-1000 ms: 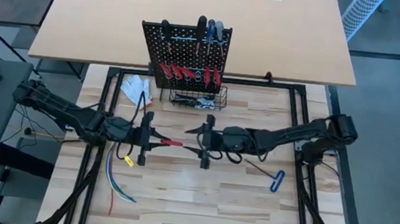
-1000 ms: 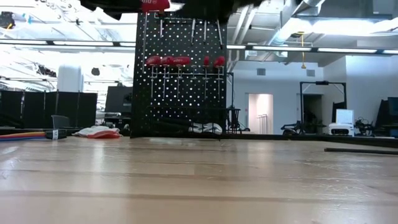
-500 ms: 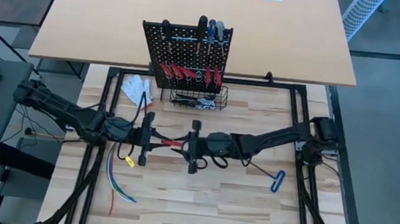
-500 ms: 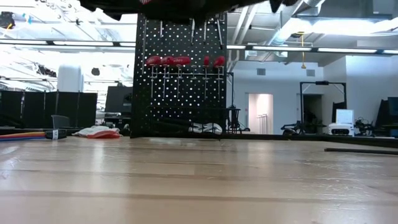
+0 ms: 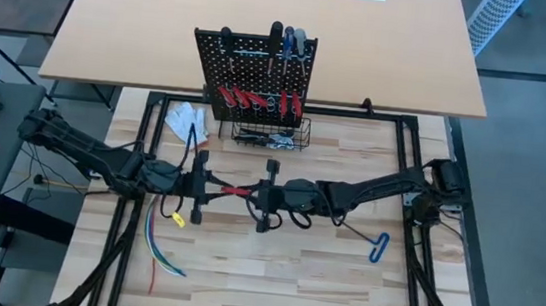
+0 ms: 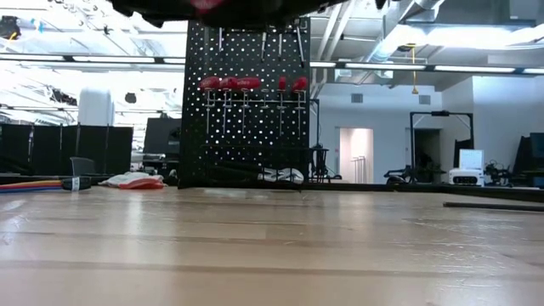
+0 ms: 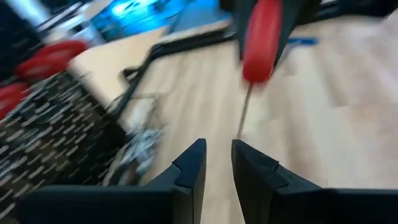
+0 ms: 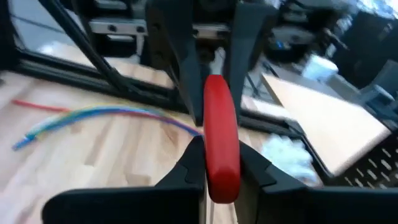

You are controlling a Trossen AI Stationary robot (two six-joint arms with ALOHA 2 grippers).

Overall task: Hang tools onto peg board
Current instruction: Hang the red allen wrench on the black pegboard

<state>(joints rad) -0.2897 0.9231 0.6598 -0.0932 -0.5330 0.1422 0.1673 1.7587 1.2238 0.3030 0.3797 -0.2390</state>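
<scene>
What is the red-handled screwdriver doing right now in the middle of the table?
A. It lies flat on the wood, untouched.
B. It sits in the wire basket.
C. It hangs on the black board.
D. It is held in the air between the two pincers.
D: the right pincer is closed around the handle of the red-handled screwdriver, while the left pincer sits at its metal shaft, both well above the table.

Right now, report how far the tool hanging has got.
Done: several red-handled tools hang on the peg board. In hand: the right gripper clamps a red screwdriver facing the left gripper. Left: hanging it, plus the blue T-handle key on the table.
</scene>
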